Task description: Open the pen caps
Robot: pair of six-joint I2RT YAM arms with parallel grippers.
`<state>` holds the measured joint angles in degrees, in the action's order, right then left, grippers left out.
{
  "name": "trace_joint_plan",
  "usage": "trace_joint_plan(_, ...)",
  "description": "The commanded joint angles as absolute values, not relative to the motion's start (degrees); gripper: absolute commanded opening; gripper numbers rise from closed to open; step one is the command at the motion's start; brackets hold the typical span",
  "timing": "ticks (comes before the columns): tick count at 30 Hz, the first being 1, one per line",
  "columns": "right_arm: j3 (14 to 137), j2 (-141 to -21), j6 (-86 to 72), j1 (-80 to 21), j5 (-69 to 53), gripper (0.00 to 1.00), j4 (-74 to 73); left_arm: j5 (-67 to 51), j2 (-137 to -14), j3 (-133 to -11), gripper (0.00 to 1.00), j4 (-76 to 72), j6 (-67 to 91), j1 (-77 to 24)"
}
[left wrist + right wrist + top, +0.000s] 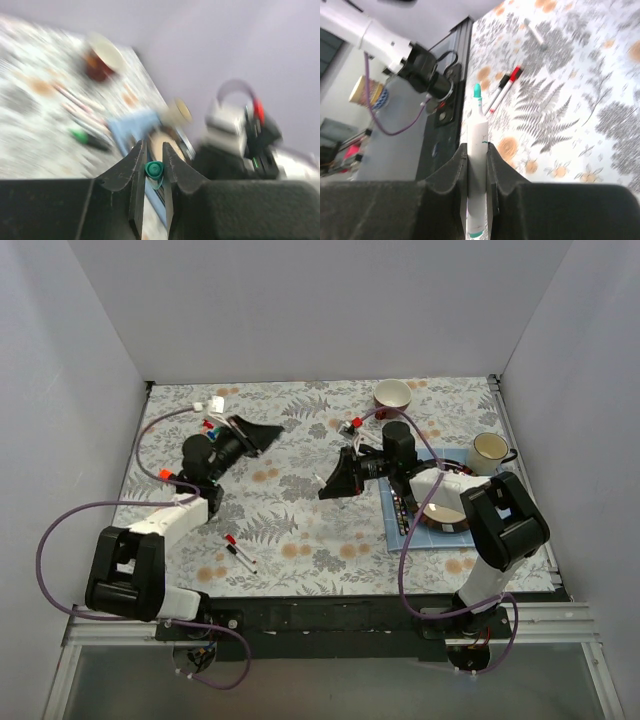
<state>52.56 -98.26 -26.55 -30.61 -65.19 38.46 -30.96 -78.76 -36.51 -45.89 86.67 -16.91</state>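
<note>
Left gripper (152, 155): it was closed on a small green cap (154, 170), low in the centre of the left wrist view. The black jaws pinched the cap from both sides, I think to take it off its pen.
Green cap: round, smooth plastic, its round end facing the camera. This view was blurred.
Right gripper (476, 148): it was closed around a white pen (477, 125), low in the centre of its view. It held the lower barrel, so the top end was free.
White pen: slim and smooth, upright, with a bare teal tip (477, 91) and no cap. I judged this pen to be opened.
Two loose pens (504, 89): they lay side by side, up and right of the tip, one end red and one dark. Their caps seemed to be on.
Tablecloth (570, 100): flat, printed with grey ferns and orange flowers.
</note>
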Motion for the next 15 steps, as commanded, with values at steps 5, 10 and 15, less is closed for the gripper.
trace_joint_plan(5, 51.9, -99.6, -25.2, -30.4, -72.5, 0.01, 36.3, -23.9, -79.8, -41.7, 0.00, -46.1, 88.3, -3.2)
trace_joint_plan(10, 56.2, -97.9, -12.9, -29.8, -68.3, 0.01, 21.4, -22.2, -85.4, -42.9, 0.00, -34.5, 86.8, 4.3)
trace_joint_plan(15, 61.3, -97.1, -1.8, -29.4, -63.4, 0.01, 7.9, -20.9, -93.7, -45.8, 0.01, -28.9, 87.8, 11.1)
